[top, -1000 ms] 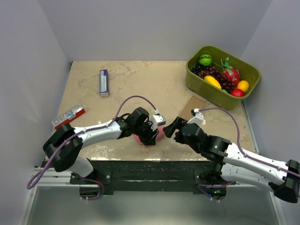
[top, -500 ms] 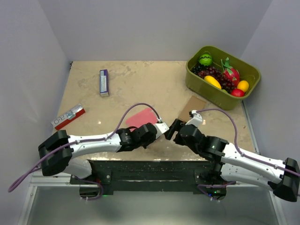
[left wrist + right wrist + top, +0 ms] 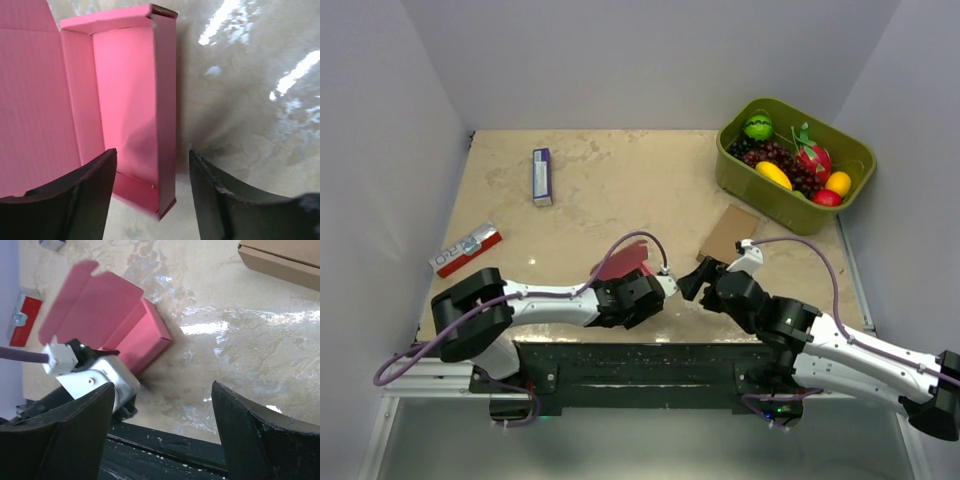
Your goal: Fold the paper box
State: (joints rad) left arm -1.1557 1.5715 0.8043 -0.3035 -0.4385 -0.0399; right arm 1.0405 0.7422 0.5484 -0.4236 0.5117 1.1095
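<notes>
The paper box rests on the table close to the near edge, about midway between the sides. From above it is partly hidden by the left arm's wrist. In the left wrist view the paper box is a pink-red tray with its side walls standing upright. Its lid panel is open and spread out to one side. In the right wrist view the paper box sits flat on the surface, with the lid panel and its tabs extending away from the tray.

The left gripper is positioned directly over the near end of the box. Its fingers are spread apart. One long wall of the tray lies in the gap between them, and neither finger visibly presses it.

The right gripper is just to the right of the box and clear of it. Its fingers are spread wide over bare table and hold nothing.

A brown cardboard box lies beyond the right gripper. A green bin of toy fruit occupies the far right corner. A red-and-white printed packet lies near the left edge. A purple-and-white carton lies further back on the left.
</notes>
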